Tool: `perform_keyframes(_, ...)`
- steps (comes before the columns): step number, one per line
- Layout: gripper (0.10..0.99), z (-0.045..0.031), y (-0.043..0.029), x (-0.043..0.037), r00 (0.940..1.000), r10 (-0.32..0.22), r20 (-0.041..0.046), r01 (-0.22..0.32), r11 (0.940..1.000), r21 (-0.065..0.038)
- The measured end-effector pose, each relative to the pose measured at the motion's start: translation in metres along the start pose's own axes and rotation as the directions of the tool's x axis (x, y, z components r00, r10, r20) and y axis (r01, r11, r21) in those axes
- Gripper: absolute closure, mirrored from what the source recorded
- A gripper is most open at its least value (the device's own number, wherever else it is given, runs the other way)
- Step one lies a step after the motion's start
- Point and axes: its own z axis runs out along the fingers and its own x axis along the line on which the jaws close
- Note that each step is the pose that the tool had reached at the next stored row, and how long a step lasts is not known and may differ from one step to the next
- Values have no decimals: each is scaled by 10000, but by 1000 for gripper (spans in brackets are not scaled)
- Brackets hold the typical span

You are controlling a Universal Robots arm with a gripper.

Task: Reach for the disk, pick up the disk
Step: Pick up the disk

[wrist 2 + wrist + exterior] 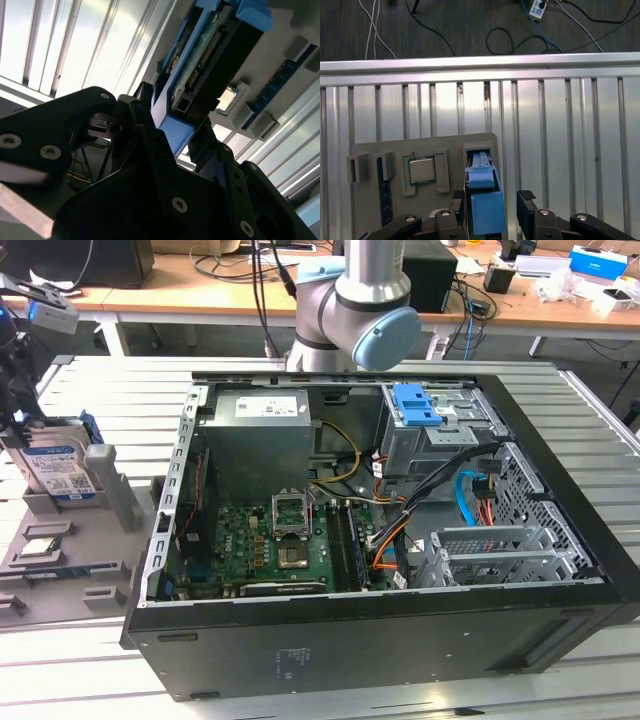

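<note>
The disk (57, 470), silver with a blue-and-white label and a bright blue frame, stands on edge in a slot of the grey holder tray (62, 585) at the exterior view's left. My gripper (22, 425) is right above it. In both wrist views the disk's blue frame (485, 205) (172, 127) sits between my black fingers (525, 199). A narrow gap shows between the frame and that finger, so my gripper (490, 197) (175, 125) is open around the disk's upper end. The disk's lower part is hidden in the slot.
A square silver processor chip (422, 170) lies in a pocket of the holder tray (395, 145) beside the disk. An open black computer case (400, 640) fills the middle of the slatted metal table (90, 390). Behind it are a desk and cables.
</note>
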Motion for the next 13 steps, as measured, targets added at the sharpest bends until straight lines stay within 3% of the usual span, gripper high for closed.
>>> perform_keyframes(6,541,58,1,0,9971,-755,-39,755,9971,2)
perform_keyframes(13,541,142,13,0,9965,-833,-48,833,9965,1)
